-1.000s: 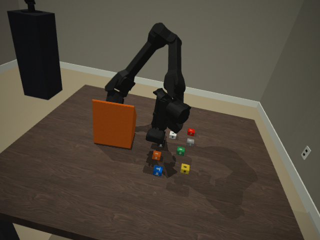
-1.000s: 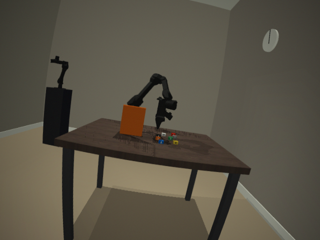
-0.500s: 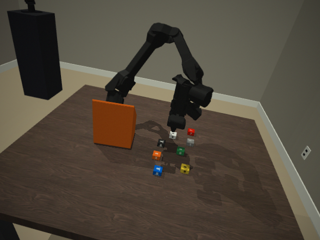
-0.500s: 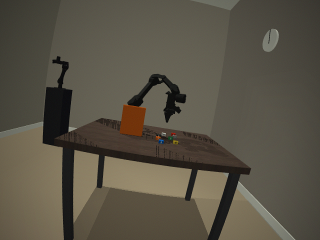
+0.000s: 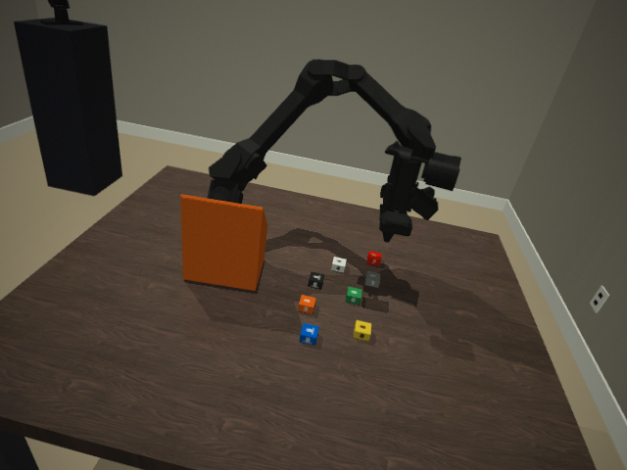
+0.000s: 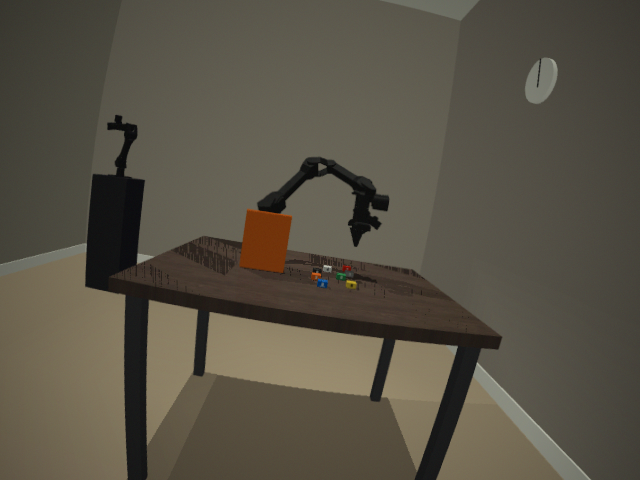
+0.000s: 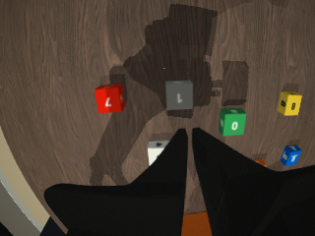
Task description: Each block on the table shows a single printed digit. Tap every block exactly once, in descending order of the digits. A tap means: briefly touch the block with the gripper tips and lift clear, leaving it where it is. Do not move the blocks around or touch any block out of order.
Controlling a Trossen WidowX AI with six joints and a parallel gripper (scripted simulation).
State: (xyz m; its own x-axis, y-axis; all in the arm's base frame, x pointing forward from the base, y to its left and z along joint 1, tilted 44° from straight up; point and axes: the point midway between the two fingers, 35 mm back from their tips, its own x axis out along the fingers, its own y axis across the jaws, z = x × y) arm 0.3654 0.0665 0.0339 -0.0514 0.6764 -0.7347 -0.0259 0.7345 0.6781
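Note:
My gripper (image 5: 387, 238) (image 6: 355, 244) (image 7: 188, 136) is shut and empty, high above the table near the red and grey blocks. The grey block (image 5: 372, 279) (image 7: 179, 95) shows 1 and lies in the arm's shadow. The red block (image 5: 374, 258) (image 7: 109, 98) shows 7, the green block (image 5: 354, 295) (image 7: 232, 122) 0, the yellow block (image 5: 362, 330) (image 7: 289, 103) 8, the orange block (image 5: 307, 304) 3. The blue block (image 5: 309, 334) (image 7: 290, 155), black block (image 5: 315, 280) and white block (image 5: 338, 264) (image 7: 156, 152) have digits I cannot read surely. The fingers partly cover the white block in the wrist view.
A tall orange panel (image 5: 222, 245) (image 6: 265, 240) stands left of the blocks, in front of the arm's base, on the dark wooden table (image 5: 202, 384) (image 6: 289, 302). A second arm stands on a black pedestal (image 5: 71, 101) (image 6: 114, 232) beyond the table's left edge.

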